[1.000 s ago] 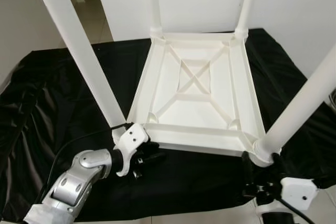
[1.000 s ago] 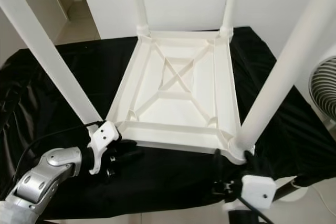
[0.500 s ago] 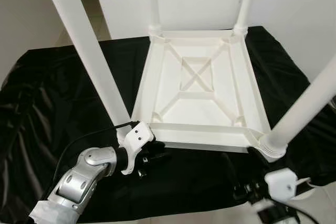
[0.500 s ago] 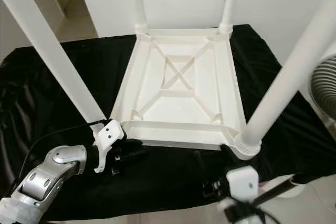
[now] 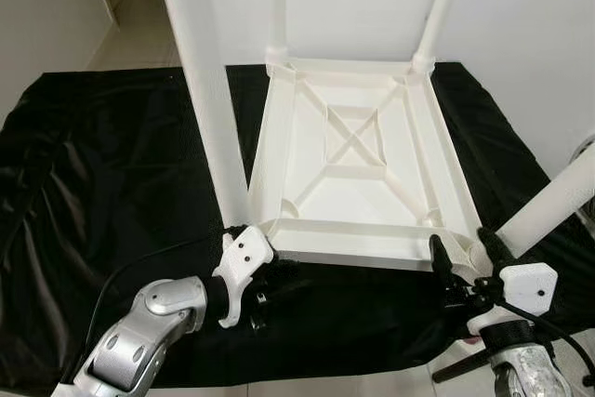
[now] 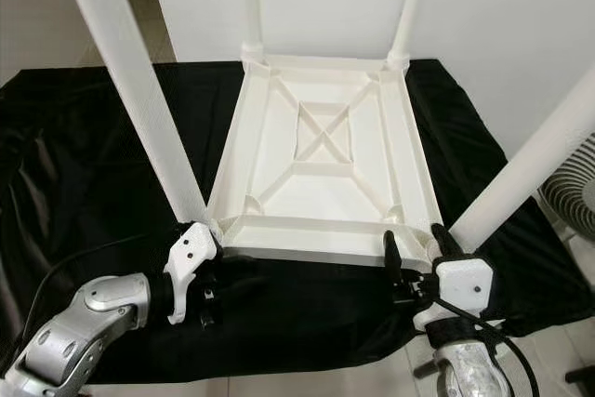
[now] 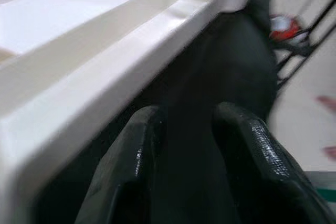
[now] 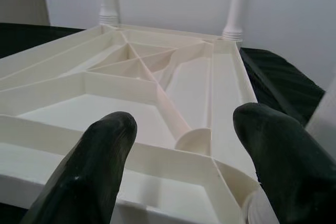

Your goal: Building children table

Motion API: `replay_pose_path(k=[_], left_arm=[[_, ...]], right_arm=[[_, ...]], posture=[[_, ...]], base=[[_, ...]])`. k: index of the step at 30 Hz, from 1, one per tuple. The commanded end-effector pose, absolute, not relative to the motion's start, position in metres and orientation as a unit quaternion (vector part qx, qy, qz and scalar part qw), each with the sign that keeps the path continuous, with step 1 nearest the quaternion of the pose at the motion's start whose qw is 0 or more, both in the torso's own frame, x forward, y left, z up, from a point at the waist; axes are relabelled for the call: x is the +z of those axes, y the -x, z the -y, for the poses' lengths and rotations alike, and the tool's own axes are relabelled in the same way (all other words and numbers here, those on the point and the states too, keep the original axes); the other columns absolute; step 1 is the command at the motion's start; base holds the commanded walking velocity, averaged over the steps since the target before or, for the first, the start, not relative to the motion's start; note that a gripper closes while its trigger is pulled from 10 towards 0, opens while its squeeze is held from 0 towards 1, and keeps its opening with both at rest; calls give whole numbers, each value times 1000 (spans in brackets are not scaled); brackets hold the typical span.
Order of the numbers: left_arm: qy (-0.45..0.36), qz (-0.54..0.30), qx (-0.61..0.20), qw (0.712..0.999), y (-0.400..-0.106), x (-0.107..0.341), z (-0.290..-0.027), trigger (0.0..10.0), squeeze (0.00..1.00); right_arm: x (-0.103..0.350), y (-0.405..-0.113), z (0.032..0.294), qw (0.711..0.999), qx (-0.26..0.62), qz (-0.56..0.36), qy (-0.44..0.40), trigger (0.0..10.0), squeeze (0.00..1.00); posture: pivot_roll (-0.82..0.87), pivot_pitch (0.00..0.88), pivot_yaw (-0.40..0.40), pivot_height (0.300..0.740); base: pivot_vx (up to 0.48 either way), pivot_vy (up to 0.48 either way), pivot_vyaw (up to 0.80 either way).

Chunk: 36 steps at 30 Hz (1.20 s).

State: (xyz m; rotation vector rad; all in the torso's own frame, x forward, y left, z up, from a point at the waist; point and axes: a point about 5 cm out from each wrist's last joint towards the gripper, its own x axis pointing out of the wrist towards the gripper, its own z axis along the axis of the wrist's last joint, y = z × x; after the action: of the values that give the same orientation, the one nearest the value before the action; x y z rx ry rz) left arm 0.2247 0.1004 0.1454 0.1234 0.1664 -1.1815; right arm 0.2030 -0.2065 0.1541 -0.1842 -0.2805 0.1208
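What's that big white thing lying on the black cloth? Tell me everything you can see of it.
It is a white table, plastic by its look, lying upside down on the black cloth. Its underside faces up: a raised rim with crossing ribs inside. Four round legs stand up from the corners. The left gripper sits low at the near left corner, and the right gripper, its fingers spread, is at the near right corner by a leg.

No writing seems legible on anything.
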Motion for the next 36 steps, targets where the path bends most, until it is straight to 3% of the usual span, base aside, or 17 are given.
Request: replay_pose_path(k=[1, 6, 12, 20, 34, 36], left_arm=[[-49, -82, -554, 827, -218, 149, -107, 10000, 0], [-41, -85, -536, 839, -211, 152, -118, 10000, 0], [-80, -101, -437, 890, -207, 155, -161, 10000, 0], [-113, -121, -348, 923, -207, 160, -201, 10000, 0], [-92, -68, -266, 957, -234, 169, -207, 10000, 0], [-73, -48, -240, 967, -254, 171, -206, 10000, 0]], right_arm=[[150, -207, 203, 985, 83, 125, 84, 10000, 0], [151, -212, 203, 983, 100, 126, 86, 10000, 0], [148, -227, 200, 980, 132, 119, 87, 10000, 0], [145, -238, 186, 973, 187, 112, 73, 10000, 0], [134, -220, 172, 950, 302, 65, 57, 10000, 0], [131, -212, 171, 945, 317, 53, 60, 10000, 0]], posture=[[-42, 107, -29, 740], [-19, 111, -50, 740], [50, 121, -77, 740], [90, 126, -96, 740], [44, 122, -73, 740], [20, 123, -56, 740]], base=[[0, 0, 0], [0, 0, 0], [0, 0, 0], [0, 0, 0], [0, 0, 0], [0, 0, 0]])
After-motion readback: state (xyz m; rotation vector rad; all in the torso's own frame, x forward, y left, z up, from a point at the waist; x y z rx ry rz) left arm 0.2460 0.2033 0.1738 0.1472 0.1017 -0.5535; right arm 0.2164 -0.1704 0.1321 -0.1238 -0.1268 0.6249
